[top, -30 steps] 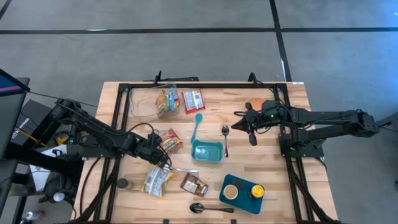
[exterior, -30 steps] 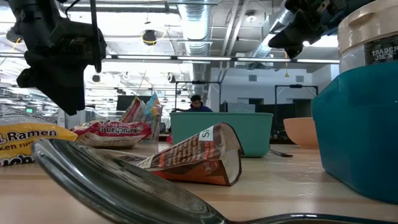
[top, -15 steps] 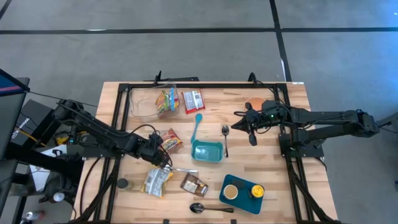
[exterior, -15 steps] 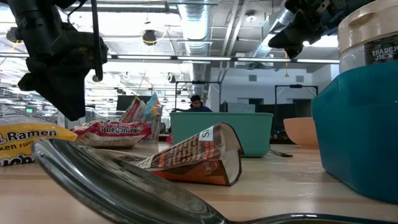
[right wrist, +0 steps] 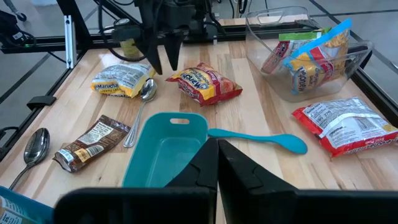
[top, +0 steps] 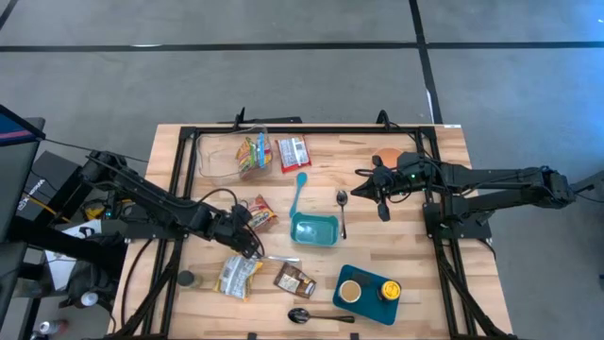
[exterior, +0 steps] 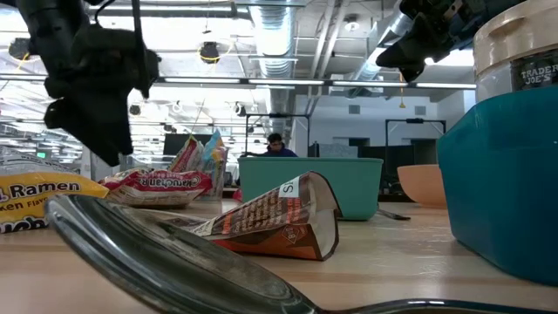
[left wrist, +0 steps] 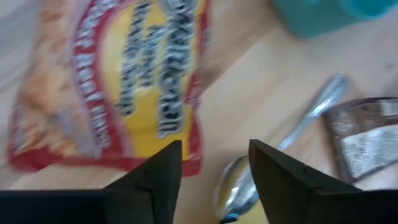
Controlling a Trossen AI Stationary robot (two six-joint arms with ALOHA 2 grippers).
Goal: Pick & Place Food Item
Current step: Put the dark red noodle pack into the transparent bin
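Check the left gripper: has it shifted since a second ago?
Yes. In the low view the left gripper has slid slightly right, toward the teal container, above the ramen packet.

Ramen packet [top: 239, 276] left of brown packet [top: 294, 280], spoon [top: 321, 316] (nearer table edge) below.
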